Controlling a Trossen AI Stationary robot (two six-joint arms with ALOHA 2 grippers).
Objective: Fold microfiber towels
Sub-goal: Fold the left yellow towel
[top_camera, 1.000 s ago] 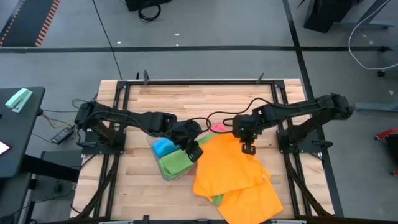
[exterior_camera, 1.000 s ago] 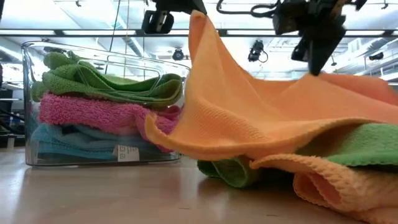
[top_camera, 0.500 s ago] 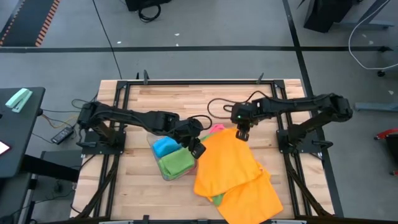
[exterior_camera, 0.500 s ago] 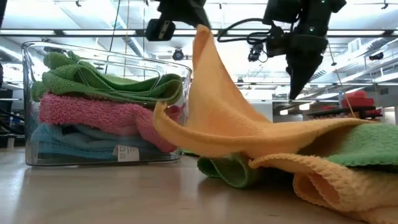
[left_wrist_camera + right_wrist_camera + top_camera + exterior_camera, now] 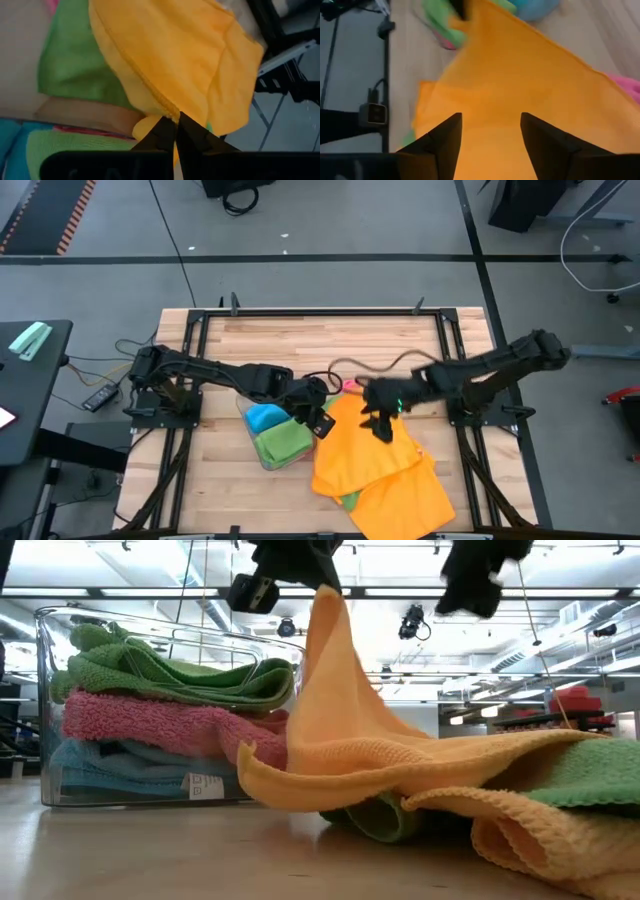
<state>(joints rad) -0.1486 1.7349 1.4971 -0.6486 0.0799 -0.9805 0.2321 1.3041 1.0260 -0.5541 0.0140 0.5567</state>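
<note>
Fingers (image 5: pixel 167 134) of the left gripper (image 5: pixel 322 423) pinch one edge of the orange towel (image 5: pixel 370 455), lifting it beside the clear tray (image 5: pixel 40 710). Right gripper (image 5: pixel 381 423) hovers over it, fingers (image 5: pixel 442 142) spread and empty. Green, pink and blue towels (image 5: pixel 160 720) sit stacked folded; orange ones on the tabletop (image 5: pixel 300 340) remain unfolded.

Both arms (image 5: pixel 210 370) were dark, jointed, slim. Black cable looped over right arm (image 5: pixel 480 365); small green light glowed near its wrist. Fingers (image 5: pixel 542 145) were black, tapered, matte.
</note>
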